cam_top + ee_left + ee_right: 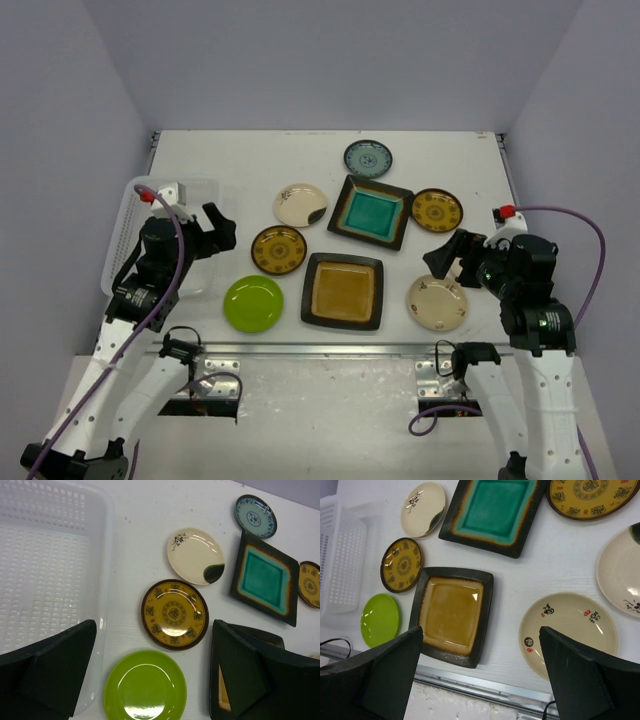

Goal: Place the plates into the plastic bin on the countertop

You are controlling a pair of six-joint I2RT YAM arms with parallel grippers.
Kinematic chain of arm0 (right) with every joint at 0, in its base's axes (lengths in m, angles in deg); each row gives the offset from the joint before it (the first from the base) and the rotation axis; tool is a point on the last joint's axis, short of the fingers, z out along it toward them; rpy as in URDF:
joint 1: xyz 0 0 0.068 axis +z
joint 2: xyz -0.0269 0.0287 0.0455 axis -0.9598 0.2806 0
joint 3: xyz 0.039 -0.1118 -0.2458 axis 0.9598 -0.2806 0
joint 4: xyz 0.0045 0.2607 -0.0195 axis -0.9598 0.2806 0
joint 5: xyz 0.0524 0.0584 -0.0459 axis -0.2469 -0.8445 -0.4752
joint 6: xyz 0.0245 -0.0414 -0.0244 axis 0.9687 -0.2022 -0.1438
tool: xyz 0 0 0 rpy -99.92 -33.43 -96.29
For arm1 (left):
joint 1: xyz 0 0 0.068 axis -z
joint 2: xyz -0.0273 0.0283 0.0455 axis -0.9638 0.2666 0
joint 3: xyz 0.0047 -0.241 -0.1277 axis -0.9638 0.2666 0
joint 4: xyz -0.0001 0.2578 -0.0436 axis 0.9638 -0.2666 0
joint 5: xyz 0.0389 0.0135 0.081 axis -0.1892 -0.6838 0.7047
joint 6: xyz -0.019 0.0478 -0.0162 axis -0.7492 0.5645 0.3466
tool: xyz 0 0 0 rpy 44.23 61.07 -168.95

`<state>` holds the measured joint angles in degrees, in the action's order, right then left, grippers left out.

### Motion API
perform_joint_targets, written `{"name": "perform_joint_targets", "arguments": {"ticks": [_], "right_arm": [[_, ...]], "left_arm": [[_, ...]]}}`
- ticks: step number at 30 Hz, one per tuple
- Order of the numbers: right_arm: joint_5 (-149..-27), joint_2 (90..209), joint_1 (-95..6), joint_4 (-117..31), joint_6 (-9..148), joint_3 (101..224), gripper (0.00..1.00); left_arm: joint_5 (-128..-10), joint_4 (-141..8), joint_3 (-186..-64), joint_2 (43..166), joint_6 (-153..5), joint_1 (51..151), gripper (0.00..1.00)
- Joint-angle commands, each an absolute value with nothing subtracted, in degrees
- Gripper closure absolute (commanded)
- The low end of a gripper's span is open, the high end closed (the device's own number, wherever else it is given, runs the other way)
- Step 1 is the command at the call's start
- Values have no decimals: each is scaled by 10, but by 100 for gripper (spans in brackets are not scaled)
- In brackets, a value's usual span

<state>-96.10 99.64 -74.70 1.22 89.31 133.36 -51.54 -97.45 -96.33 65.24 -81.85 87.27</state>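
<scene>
As left claw (153, 635) hovers, right claw (481, 635) gapes

The teal plate (371, 212) and the amber plate (343, 291) are dark-rimmed — the lime plate (253, 304) plain, the blue plate (368, 158) patterned.

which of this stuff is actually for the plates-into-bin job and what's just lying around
For the job: teal square plate, amber square plate, lime plate, brown-yellow plates, blue plate, cream plates, plastic bin.
Just there: metal rail, purple cables.
</scene>
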Motion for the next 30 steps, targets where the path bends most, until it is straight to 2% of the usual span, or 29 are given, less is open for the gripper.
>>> {"name": "perform_joint_targets", "arguments": {"ticks": [1, 7, 15, 22, 30], "right_arm": [[-976, 993, -747, -25, 911, 1324, 1], [-1076, 978, -747, -90, 929, 1266, 1], [-1254, 1105, -746, -183, 985, 1183, 1], [-1219, 1191, -678, -300, 1010, 1109, 1], [-1184, 1302, -619, -446, 1036, 1054, 16]], "left_arm": [[-511, -958, -963, 654, -823, 877, 0], [-519, -959, -963, 666, -823, 880, 0], [-534, -954, -960, 666, -822, 882, 0], [-544, -951, -958, 660, -821, 885, 0], [-556, -948, -955, 660, -818, 889, 0]]}}
